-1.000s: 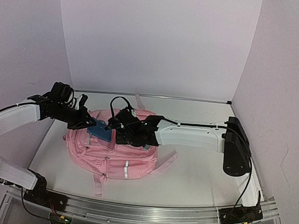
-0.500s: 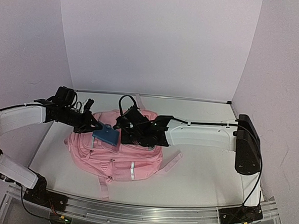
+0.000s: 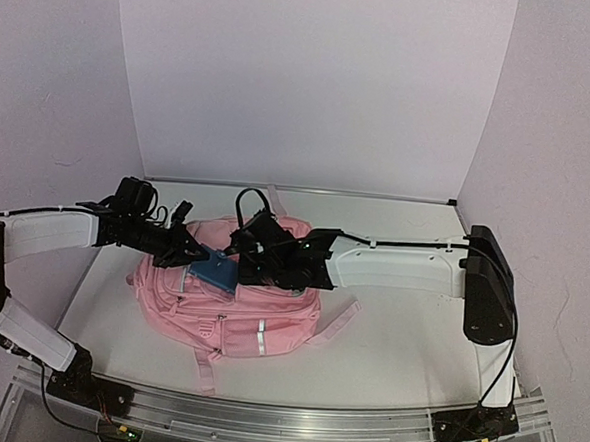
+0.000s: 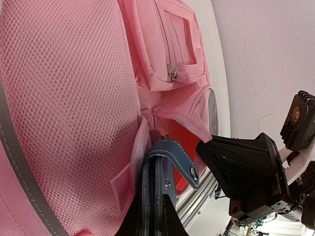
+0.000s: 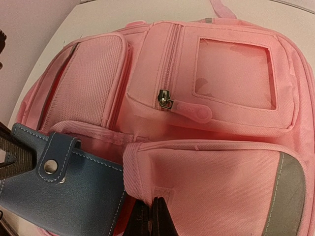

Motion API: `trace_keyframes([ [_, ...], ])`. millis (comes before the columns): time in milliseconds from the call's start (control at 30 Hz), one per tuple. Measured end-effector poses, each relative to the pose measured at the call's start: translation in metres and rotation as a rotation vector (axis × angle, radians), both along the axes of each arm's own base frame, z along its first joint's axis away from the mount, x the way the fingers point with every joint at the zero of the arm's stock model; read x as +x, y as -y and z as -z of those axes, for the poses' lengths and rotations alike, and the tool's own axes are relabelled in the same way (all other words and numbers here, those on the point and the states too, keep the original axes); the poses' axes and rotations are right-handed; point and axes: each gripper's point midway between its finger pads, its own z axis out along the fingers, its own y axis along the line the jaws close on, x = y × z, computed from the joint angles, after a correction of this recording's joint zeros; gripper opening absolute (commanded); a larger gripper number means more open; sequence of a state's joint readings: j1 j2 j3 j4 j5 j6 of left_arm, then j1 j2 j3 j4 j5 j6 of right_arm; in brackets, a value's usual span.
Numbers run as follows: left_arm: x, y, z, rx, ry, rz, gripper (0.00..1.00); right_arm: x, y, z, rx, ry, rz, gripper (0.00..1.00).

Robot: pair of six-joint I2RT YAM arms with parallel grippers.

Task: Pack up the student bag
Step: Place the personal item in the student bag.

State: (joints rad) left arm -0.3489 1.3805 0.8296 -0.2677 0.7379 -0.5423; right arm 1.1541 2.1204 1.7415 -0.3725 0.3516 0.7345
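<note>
No text, brand, number or sign could be read in any view. The student bag (image 5: 231, 73) showed only plain pink fabric, and its clear window pocket at 1 o'clock in the right wrist view held no legible card. The blue wallet (image 5: 64, 182) at 8 o'clock in that view showed stitching and a metal snap, with any stamp on them too small to tell. In the left wrist view, at 3 o'clock, a small round disc (image 4: 296, 114) on a black arm part carried reddish marks too blurred to read.
</note>
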Motion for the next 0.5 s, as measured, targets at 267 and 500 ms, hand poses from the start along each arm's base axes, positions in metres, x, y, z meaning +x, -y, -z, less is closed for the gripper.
trace_keyframes([
  [267, 0.001, 0.007, 0.003, -0.02, 0.054, -0.035, 0.0, 0.0, -0.001, 0.003, 0.017, -0.022, -0.01, 0.0],
  [500, -0.005, 0.026, 0.011, 0.016, 0.082, -0.062, 0.0, -0.002, -0.003, 0.004, 0.046, -0.041, -0.009, 0.0],
])
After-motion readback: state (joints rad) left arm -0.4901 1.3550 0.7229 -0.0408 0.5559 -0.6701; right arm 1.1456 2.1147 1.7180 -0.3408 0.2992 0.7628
